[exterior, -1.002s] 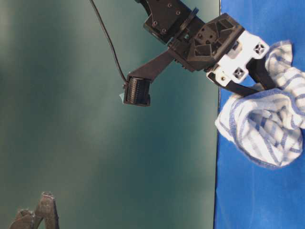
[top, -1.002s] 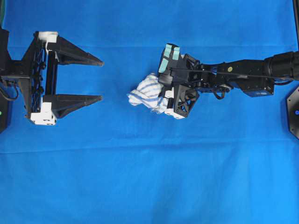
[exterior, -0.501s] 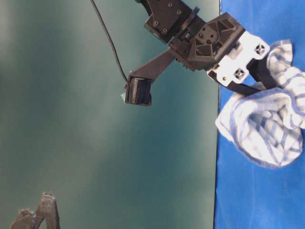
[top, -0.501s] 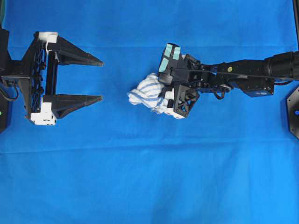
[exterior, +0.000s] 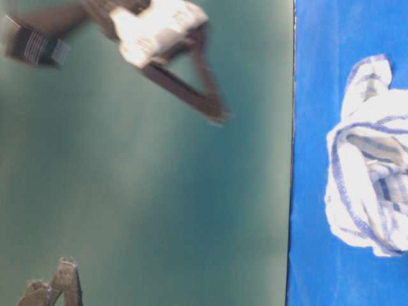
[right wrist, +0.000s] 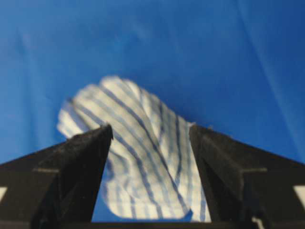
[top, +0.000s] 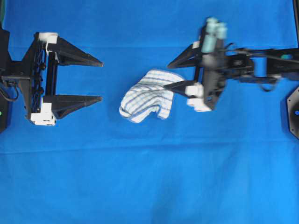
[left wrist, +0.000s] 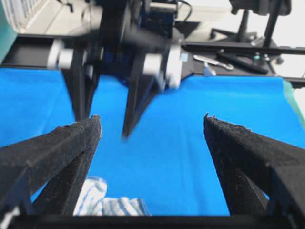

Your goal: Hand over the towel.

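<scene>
White towel (top: 145, 95) checked with thin blue and grey stripes, seen between black jaws, plain bright blue cloth (top: 149, 177) beneath, black right gripper (top: 175, 73) with white blocks and pale teal pads, black left gripper (top: 101, 80) with white blocks, dark green backdrop (exterior: 146, 191)

- Right gripper (exterior: 191, 76): smeared by motion in the table-level view; its upper body runs off the top edge. Also blurred in the overhead view (top: 180, 74).
- Towel (exterior: 370, 159): cut off by the right edge at table level; in the left wrist view only a corner (left wrist: 107, 202) shows, partly behind a finger (left wrist: 62, 152).
- Left gripper (exterior: 51, 287): only finger tips show at the bottom edge.
</scene>
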Robot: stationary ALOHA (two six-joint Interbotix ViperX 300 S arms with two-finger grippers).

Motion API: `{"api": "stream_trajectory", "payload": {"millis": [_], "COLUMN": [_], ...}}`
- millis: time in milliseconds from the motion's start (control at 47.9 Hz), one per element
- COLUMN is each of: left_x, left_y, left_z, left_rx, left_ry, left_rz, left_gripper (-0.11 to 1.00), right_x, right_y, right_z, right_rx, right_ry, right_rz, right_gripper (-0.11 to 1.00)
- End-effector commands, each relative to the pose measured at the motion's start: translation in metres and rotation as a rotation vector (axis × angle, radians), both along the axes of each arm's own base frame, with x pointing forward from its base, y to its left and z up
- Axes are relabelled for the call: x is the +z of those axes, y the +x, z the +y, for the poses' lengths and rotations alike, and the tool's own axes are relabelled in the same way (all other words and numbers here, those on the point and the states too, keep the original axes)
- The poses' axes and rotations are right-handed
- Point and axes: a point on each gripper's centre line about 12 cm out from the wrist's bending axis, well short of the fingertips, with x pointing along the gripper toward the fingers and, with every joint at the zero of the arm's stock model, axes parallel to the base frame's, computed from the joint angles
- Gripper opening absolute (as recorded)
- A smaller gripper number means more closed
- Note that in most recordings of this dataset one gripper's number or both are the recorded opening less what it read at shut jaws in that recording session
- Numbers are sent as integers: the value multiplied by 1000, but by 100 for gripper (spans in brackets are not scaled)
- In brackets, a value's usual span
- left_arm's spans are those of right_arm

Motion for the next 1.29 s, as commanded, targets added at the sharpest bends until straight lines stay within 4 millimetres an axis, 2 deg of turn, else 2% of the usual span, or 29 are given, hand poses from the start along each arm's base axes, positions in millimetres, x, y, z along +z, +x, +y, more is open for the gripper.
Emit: {"api": "stream_trajectory", "payload": {"millis": [0, 167, 313, 439, 668, 793, 919, 1044, 1169, 1274], "left_x": [6, 5, 4, 3, 0, 2, 4, 8, 8, 0], "left_y": [0, 0, 0, 0, 3, -2, -19, -44, -73, -97], "left_z": [1, 1, 1, 0, 1, 1, 1, 0, 0, 0], "left_rx": [2, 3, 3, 2, 3, 3, 1, -1, -3, -6], "left_ry": [-3, -2, -3, -3, -6, -5, -5, -7, -3, -3], "left_rz": [-20, -17, -8, 0, 15, 14, 31, 38, 32, 14], "left_gripper": [92, 92, 92, 92, 92, 92, 92, 91, 91, 91], "right_x": [31, 54, 61, 61, 56, 59, 67, 74, 71, 57], "right_y": [-14, -44, -62, -65, -59, -64, -81, -111, -146, -171], "right_z": [7, 21, 30, 31, 31, 31, 32, 33, 34, 36], "right_rx": [21, 58, 92, 96, 104, 103, 102, 99, 95, 97], "right_ry": [-28, -58, -76, -88, -99, -98, -99, -99, -104, -115], "right_rz": [-122, -272, -337, -360, -342, -350, -353, -345, -387, -427], "right_gripper": [70, 70, 70, 70, 70, 70, 69, 69, 69, 69]}}
